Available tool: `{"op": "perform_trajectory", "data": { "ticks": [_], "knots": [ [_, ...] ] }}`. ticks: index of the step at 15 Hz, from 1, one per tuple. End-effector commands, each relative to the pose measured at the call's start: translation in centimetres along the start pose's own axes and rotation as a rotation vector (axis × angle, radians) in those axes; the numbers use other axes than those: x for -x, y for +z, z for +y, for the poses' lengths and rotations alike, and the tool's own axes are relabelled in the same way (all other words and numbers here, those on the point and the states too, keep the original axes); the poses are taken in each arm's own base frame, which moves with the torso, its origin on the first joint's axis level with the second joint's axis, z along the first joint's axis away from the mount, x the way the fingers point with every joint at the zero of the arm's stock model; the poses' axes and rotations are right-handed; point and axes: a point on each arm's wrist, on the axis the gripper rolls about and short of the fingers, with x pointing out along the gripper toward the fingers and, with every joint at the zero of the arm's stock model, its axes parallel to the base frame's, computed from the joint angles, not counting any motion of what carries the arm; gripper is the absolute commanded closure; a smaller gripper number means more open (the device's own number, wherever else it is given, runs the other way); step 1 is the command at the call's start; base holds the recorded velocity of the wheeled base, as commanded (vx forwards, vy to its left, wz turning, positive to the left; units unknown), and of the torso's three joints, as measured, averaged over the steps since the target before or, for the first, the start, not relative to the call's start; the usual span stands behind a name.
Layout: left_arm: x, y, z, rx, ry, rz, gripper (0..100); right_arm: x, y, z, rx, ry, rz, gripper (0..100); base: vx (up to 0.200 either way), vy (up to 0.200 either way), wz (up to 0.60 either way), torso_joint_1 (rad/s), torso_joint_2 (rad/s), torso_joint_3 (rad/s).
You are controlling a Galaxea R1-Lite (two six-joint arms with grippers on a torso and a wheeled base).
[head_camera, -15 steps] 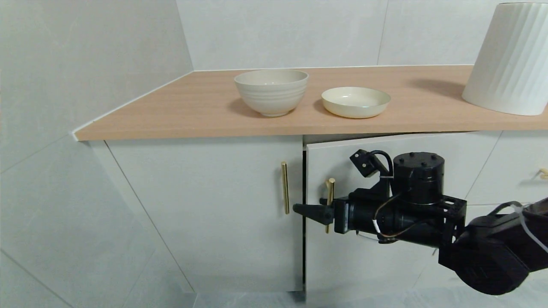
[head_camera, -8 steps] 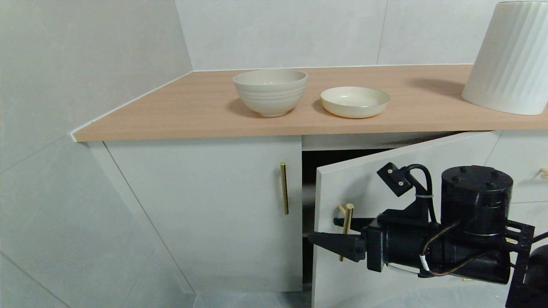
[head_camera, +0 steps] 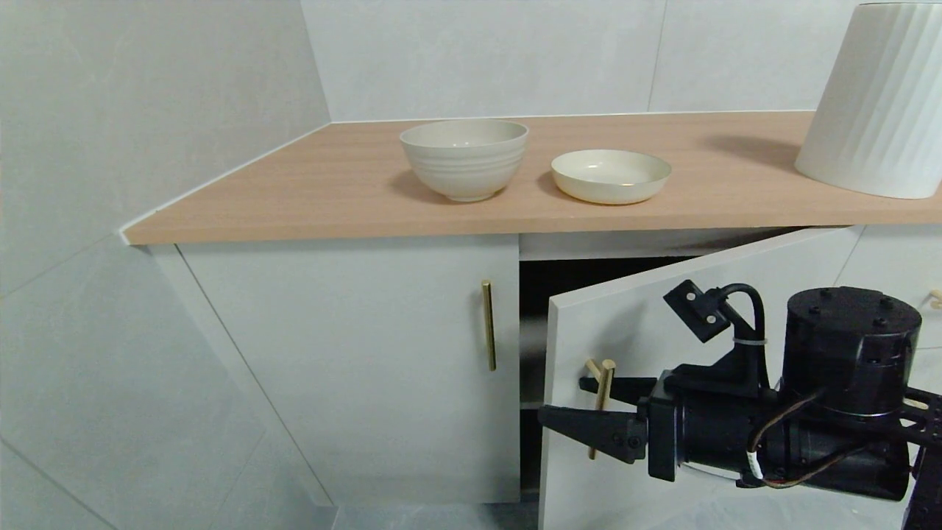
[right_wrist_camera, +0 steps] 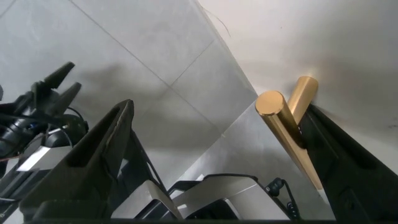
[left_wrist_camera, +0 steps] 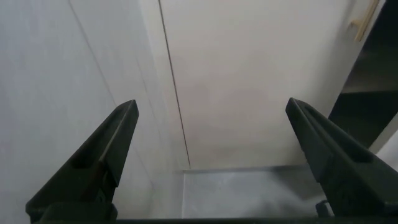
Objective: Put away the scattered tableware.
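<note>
On the wooden counter stand a ribbed cream bowl and, to its right, a shallow cream plate. Below them the right cabinet door hangs partly open. My right gripper is open, its two fingers straddling the door's brass handle. In the right wrist view the handle lies against one finger of the right gripper. My left gripper is open and holds nothing, low down and facing the shut left door.
A tall white ribbed container stands at the counter's right end. The left door is shut, with its own brass handle. A dark gap shows the cabinet's inside. A tiled wall closes the left side.
The right cabinet door has swung from almost shut to well ajar. My right gripper has moved back with the handle between its fingers. Bowl and plate have stayed put.
</note>
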Motion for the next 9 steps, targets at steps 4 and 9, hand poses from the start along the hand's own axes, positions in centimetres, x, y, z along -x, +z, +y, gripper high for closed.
{"op": "perform_trajectory", "data": {
  "ticks": [4,9],
  "knots": [
    [0.7,8.9,-0.2,0.001,-0.291,-0.011,0,0.2,-0.4,0.5,0.007,0.018,0.013,0,0.000,0.000,0.00,0.000,0.00,0.000],
    [-7.9,14.6,-0.6,0.097,-0.622,0.282,0,0.2,-0.4,0.5,0.006,0.018,0.013,0,0.000,0.000,0.00,0.000,0.00,0.000]
  ]
}}
